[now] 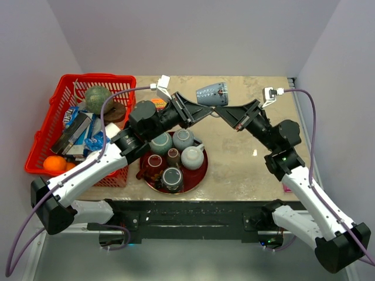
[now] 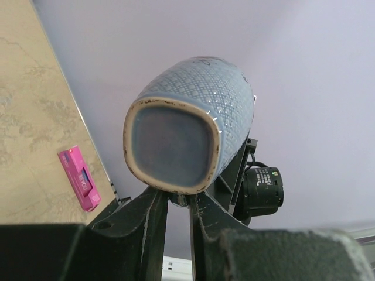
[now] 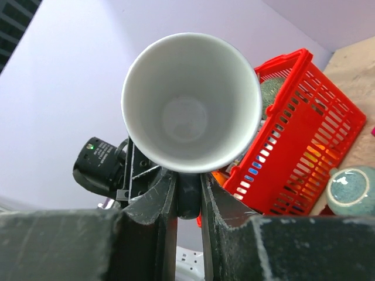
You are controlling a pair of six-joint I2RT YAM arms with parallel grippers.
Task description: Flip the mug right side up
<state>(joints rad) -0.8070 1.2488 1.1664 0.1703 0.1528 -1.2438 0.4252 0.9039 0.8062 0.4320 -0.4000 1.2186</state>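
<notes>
From above, the pale-blue cross-hatched ceramic mug (image 1: 212,93) hangs on its side in the air beyond the far rim of the round dark-red tray (image 1: 196,182). The left gripper (image 1: 205,108) and right gripper (image 1: 222,110) meet beneath it.

Left wrist: the jaws pinch the mug's handle.

Right wrist: the jaws grip the handle below the lip, the white mouth facing them.

Both claws bite the handle. If they twist against each other, or one lets go before the other holds firmly, the mug could drop onto the tray.
</notes>
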